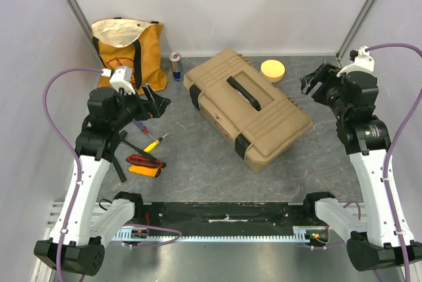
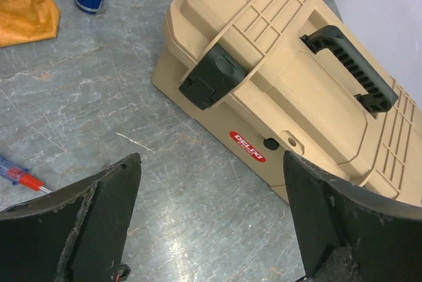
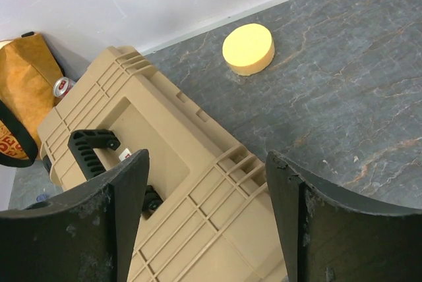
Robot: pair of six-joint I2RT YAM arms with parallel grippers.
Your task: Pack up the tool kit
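Top view: toolbox point(image 1: 247, 107) shut and latched, left claw point(image 1: 155, 101) and right claw point(image 1: 315, 82) both spread and empty, so first job's popping a latch point(image 2: 212, 81) before tools point(image 1: 152, 143) go in.

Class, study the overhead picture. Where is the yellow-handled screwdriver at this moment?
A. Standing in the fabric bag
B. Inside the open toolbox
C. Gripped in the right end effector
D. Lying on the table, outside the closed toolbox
D: the yellow-handled screwdriver lies flat on the table, off to one side of the toolbox, whose lid is shut.
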